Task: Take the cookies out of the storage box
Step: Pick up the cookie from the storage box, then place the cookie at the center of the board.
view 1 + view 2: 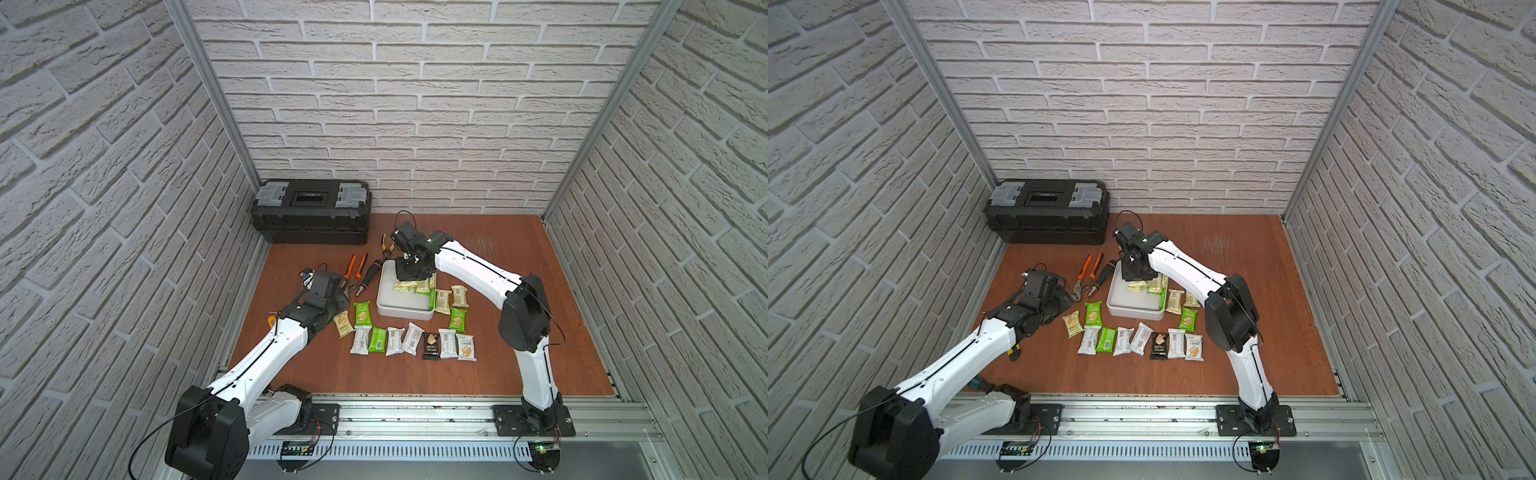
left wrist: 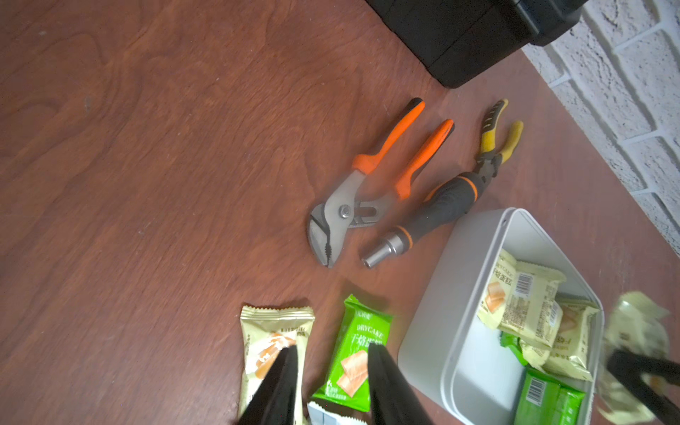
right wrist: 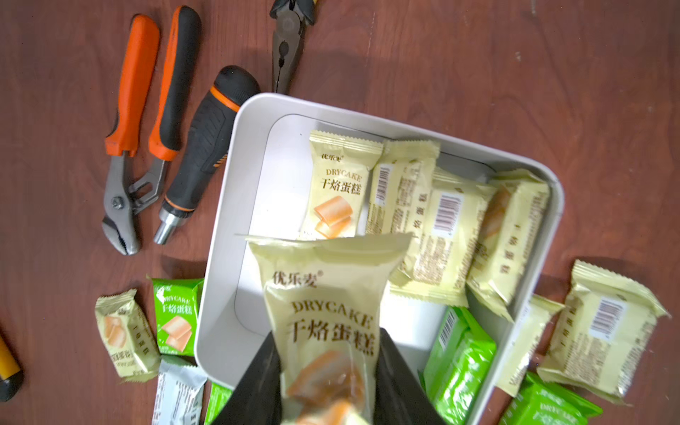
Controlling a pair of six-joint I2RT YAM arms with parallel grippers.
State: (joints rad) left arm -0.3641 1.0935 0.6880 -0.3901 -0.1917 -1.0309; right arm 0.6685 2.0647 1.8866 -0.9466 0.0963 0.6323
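Nearest me, a row of crinkly cookie packets [image 1: 411, 338] lies flat on the wood-grain table [image 1: 498, 365], set clear of the white storage box [image 1: 397, 301]. The left gripper [image 2: 333, 349] hovers near them, jaws apart, empty. The right gripper [image 3: 327, 336] clamps a pale yellow packet [image 3: 323, 287] by its end above that smooth box, ready to carry out; several glossy packets [image 3: 434, 220] lie inside. Beyond: orange-handled pliers [image 2: 368, 187], black toolbox [image 1: 311, 212].
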